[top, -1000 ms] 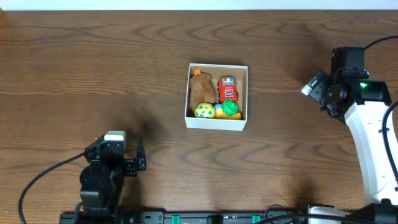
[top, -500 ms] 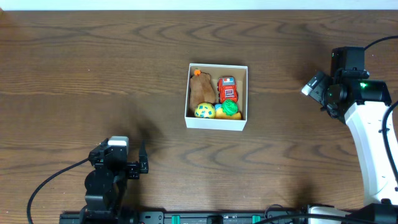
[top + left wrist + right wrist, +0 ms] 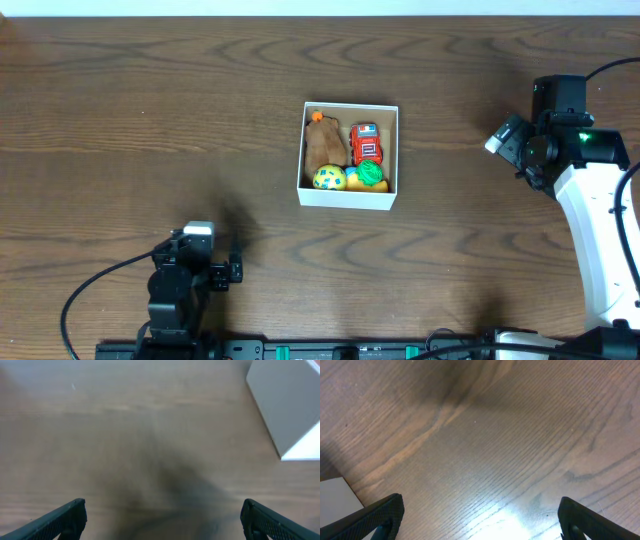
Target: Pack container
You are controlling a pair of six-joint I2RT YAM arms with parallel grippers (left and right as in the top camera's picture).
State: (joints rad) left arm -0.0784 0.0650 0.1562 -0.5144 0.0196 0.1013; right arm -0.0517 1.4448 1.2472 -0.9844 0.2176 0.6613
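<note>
Both sets of fingers are spread wide on my feeds, with nothing held between them. At the near left edge of the wooden table point(image 3: 130, 120), the left gripper point(image 3: 163, 507) hangs open over bare wood, and its wrist view catches a white corner of the container point(image 3: 282, 400) at the upper right. From above I see the container point(image 3: 345, 197) lying in the middle of the table, well apart from both arms. Inside it are a brown plush toy point(image 3: 324, 150), a red toy car point(image 3: 365, 143), a yellow-green ball point(image 3: 329, 178) and a green toy point(image 3: 371, 172), all packed close together. At the far right, the right gripper point(image 3: 480, 505) is open just as wide above the wood.
</note>
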